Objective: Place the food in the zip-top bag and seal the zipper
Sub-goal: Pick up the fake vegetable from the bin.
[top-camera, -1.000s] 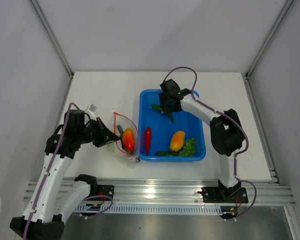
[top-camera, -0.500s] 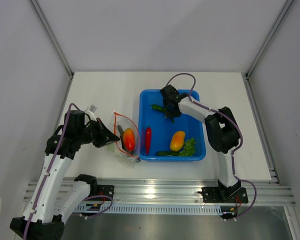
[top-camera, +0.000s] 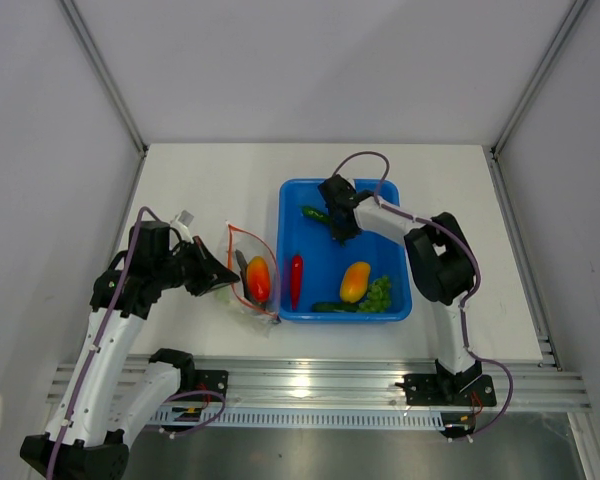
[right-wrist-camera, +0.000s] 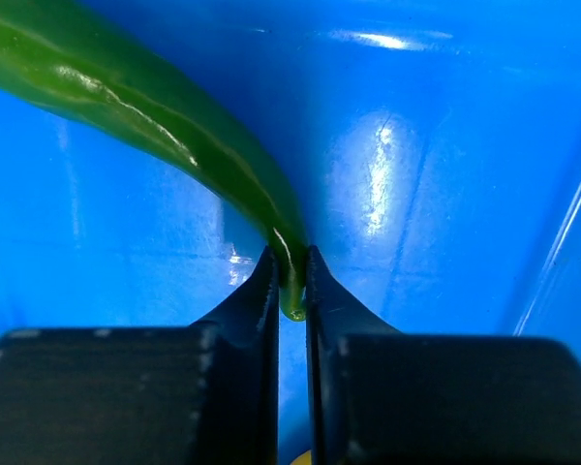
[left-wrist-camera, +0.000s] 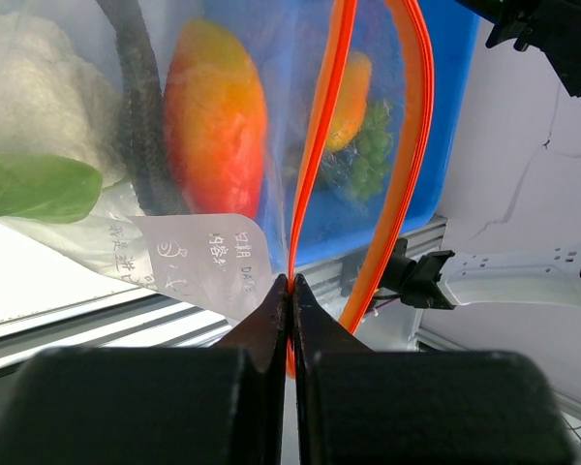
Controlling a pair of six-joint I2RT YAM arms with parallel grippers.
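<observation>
Left arm (top-camera: 98, 350) at frame left and right arm (top-camera: 442, 262) at frame right, white tubular links, black joint housings, purple cables (top-camera: 363, 154) looped alongside, matte black tapered fingers (left-wrist-camera: 257, 334)

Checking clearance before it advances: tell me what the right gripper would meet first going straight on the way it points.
The right gripper is shut on the tip of the long green vegetable, so that comes first. Straight beyond lies the inner surface of the blue tub, apparently close, though depth is unclear.

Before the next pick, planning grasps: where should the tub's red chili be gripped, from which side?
Probably grip the red chili at its middle, from above, jaws across its narrow width: it lies flat, close to the left wall of the blue tub.
</observation>
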